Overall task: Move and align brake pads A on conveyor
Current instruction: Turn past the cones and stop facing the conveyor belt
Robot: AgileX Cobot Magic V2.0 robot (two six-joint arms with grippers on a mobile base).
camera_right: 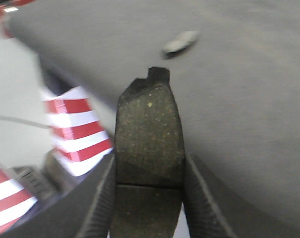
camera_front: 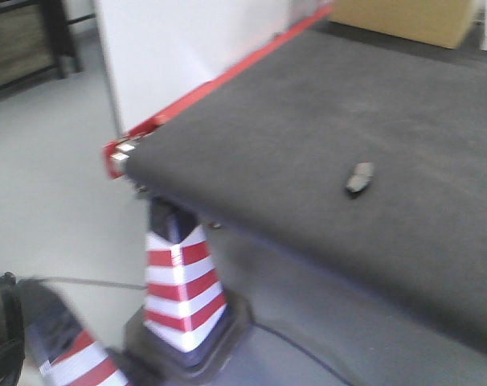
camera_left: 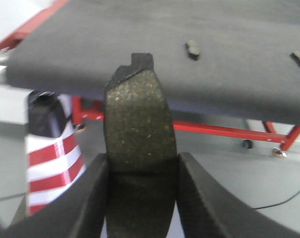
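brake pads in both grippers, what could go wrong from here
Each pad is pinched only at its lower end: the left gripper's pad and the right gripper's pad stick up well past the fingers, so either might pivot or slip. The left pad hangs off the conveyor edge, over the floor. Pads already lying there could get bumped.

The right hand [camera_right: 149, 191] is gripping a brake pad [camera_right: 149, 134] upright between its two dark fingers [camera_right: 103, 203], speckled brown face showing, with a thin groove crossing it low down. Beyond it, another pad [camera_right: 179, 42] is lying blurred on the grey conveyor [camera_right: 249, 99]. A red-and-white striped cone [camera_right: 75, 131] is standing at the left.
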